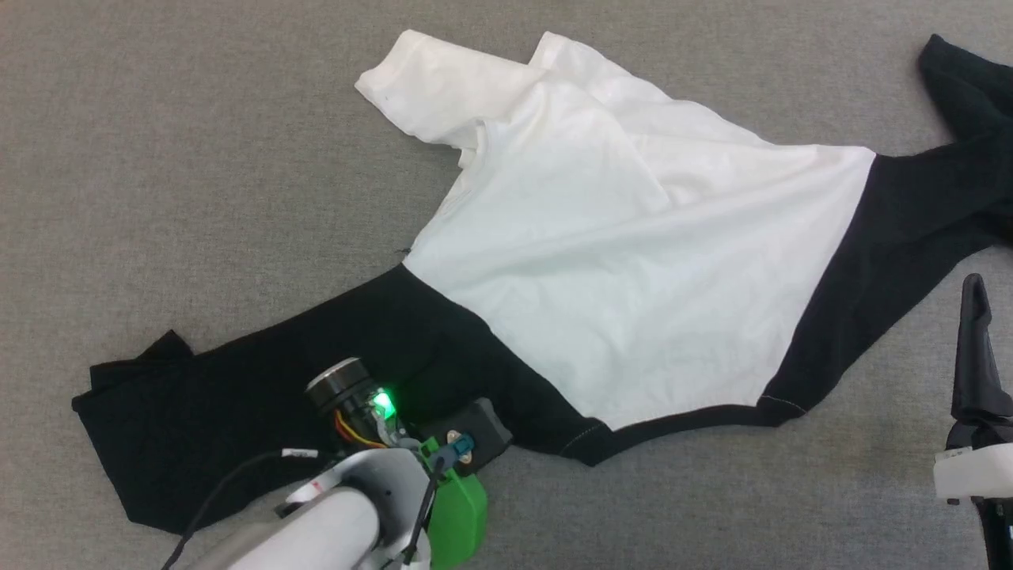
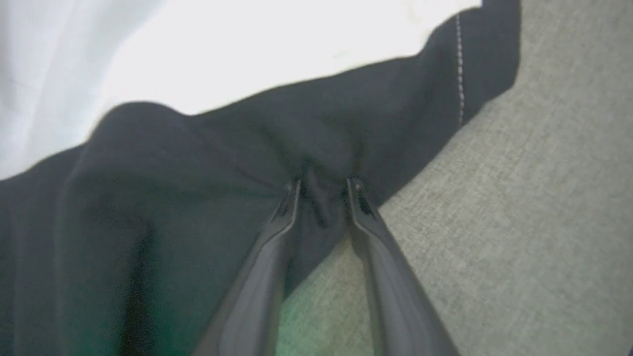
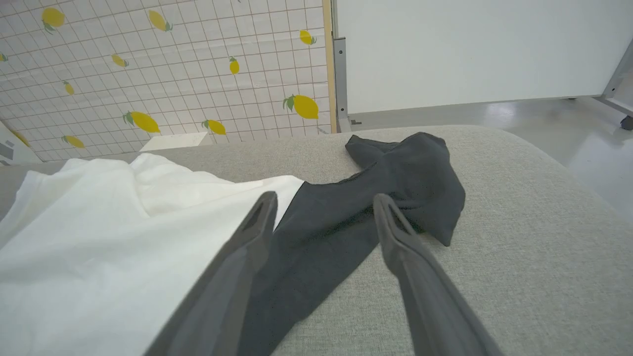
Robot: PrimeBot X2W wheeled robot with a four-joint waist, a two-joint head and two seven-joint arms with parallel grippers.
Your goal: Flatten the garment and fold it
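The garment point(image 1: 617, 261) lies spread and wrinkled on a grey padded surface, white body in the middle, one black sleeve to the lower left and one to the upper right. My left arm's wrist point(image 1: 380, 412) sits over the near edge of the lower-left sleeve. In the left wrist view my left gripper point(image 2: 322, 190) pinches a bunched ridge of black sleeve cloth point(image 2: 222, 163) between its fingertips, close to the hem. My right gripper point(image 3: 325, 200) is open and holds nothing, above the right black sleeve point(image 3: 346, 217). One of its dark fingers point(image 1: 977, 348) stands at the right edge of the head view.
The grey padded surface point(image 1: 198, 158) runs under everything and ends in a rounded far edge point(image 3: 519, 143). Beyond it are a lemon-patterned tiled wall point(image 3: 173, 74), a white panel point(image 3: 470, 49) and shiny floor point(image 3: 583, 148).
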